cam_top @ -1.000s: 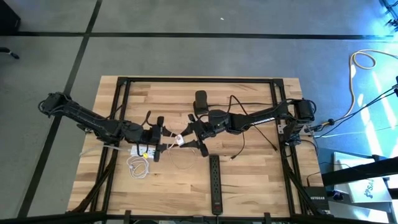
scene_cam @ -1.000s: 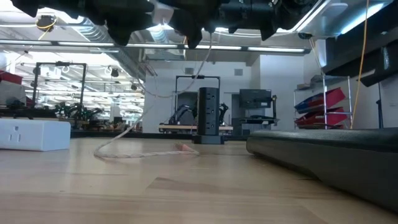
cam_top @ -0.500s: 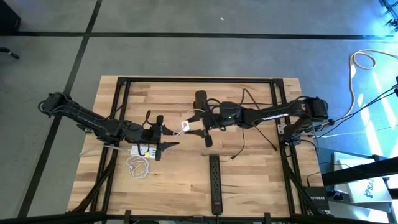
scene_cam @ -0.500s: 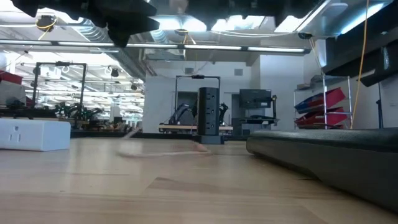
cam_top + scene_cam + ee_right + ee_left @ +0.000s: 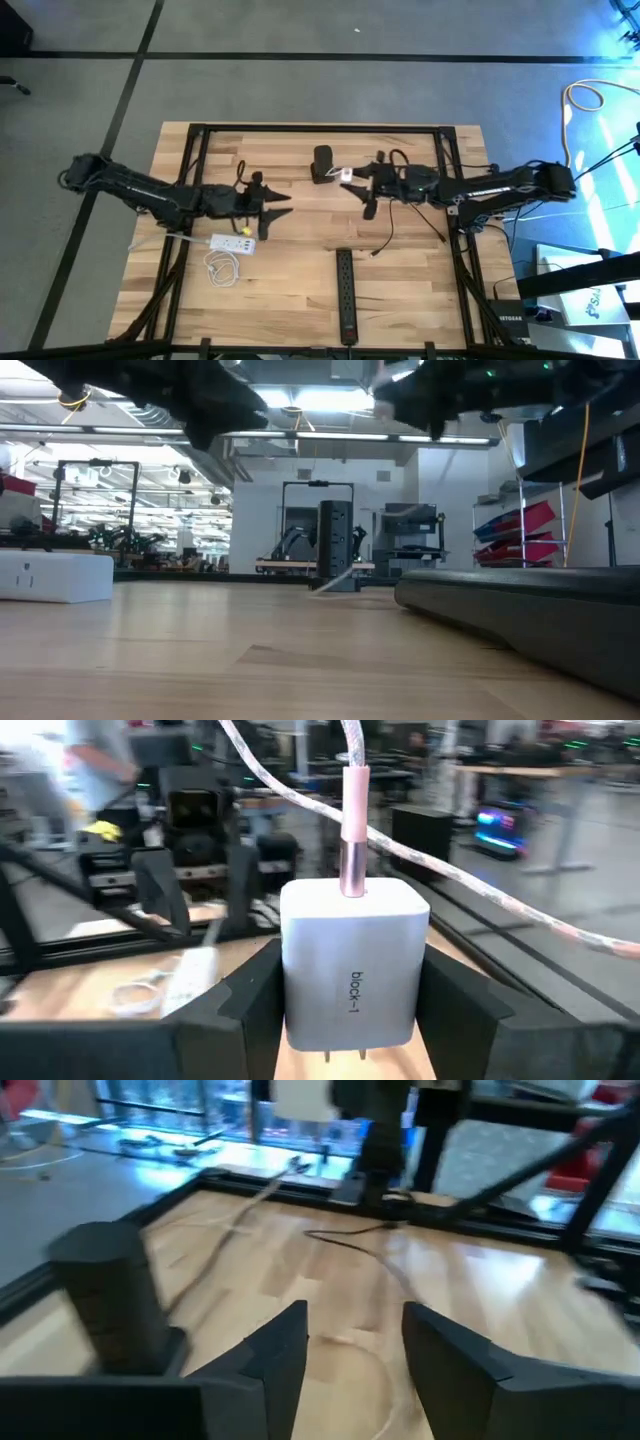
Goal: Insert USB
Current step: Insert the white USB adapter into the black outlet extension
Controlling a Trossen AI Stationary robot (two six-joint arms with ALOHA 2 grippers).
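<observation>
A white charger block [image 5: 352,975] with a pink USB cable plug [image 5: 354,830] stuck into its face sits in my right gripper [image 5: 350,182], which is shut on it, above the table just right of the black tower power strip [image 5: 323,165]. The pale cable [image 5: 235,1230] trails away from the block and lies slack on the wood. My left gripper [image 5: 278,213] hovers left of the table's middle, open, with nothing between its fingers [image 5: 285,1355]. My right gripper pinches the charger block by two opposite side faces [image 5: 296,990] between its two fingers. The fingers run about level and come from the table's right side. The block is lifted clear of the table, with the cable plug standing out of its far face.
A white power strip [image 5: 228,243] and a coiled white cord [image 5: 222,265] lie near the front left. A black power strip [image 5: 346,295] lies at the front middle. Black cables [image 5: 385,235] sprawl right of the middle. The table frame [image 5: 320,128] runs along the far edge.
My right gripper has drawn back from the table's middle toward the right and far side, carrying the charger block away from my left gripper and dragging the cable across the wood. My left gripper has swung a little toward the far edge.
</observation>
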